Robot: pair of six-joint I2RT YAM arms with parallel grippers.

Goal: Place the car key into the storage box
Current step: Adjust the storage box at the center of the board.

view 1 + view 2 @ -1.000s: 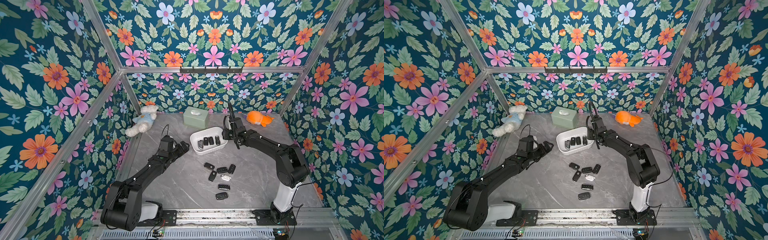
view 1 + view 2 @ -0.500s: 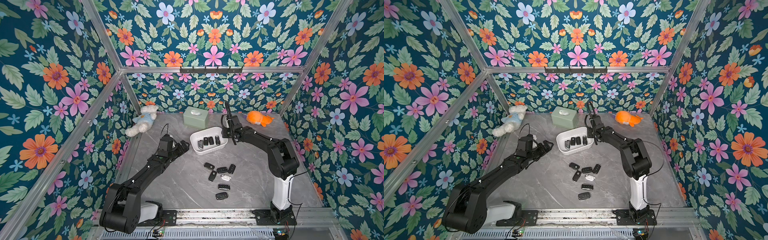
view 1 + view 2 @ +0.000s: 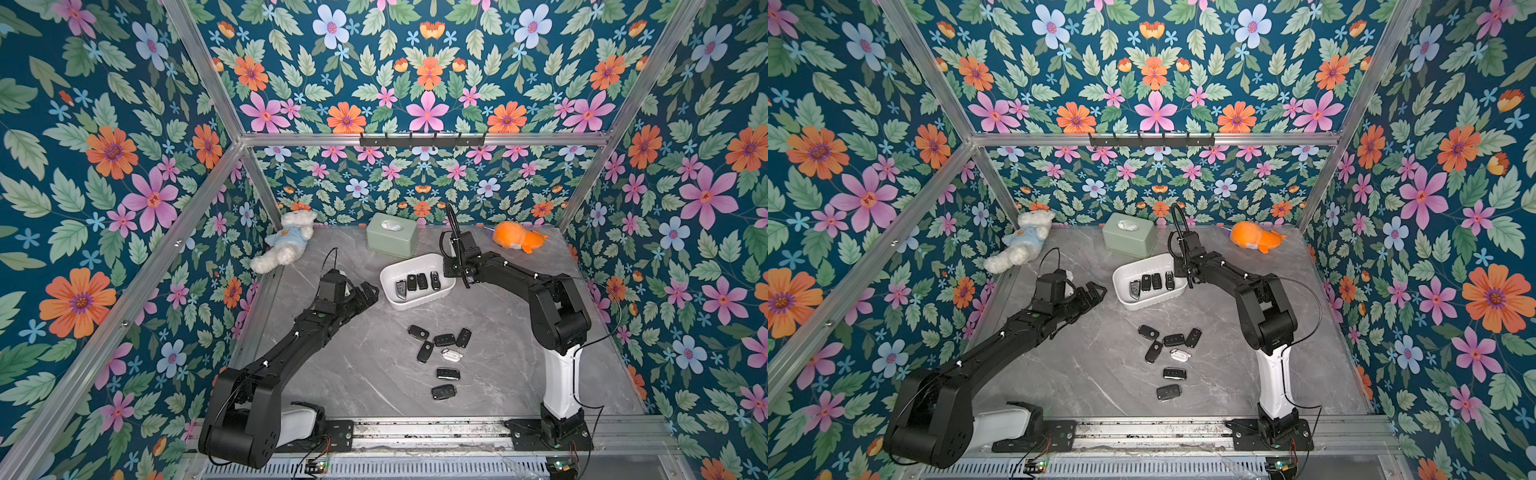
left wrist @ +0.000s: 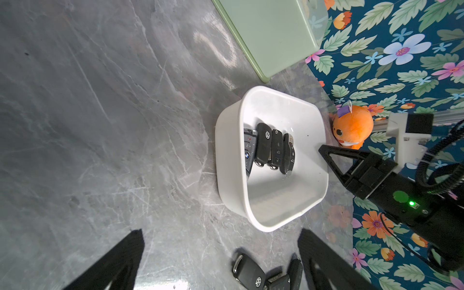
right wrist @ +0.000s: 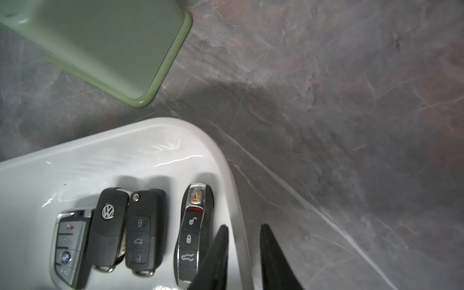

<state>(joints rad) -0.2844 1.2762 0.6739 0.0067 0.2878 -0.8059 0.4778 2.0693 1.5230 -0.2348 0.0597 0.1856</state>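
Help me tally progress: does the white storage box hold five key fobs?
No, the storage box holds only four key fobs, lying side by side.

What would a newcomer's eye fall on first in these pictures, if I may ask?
The loud floral walls, first. Then the white storage box mid-table holding four key fobs, with the right gripper closing on its rim. Loose key fobs lie scattered nearer the front edge.

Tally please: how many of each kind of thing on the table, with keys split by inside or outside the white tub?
Car keys inside the storage box: 4
Loose car keys on the table: 7
Storage box: 1
Green tissue box: 1
Plush toys: 2
Total: 15
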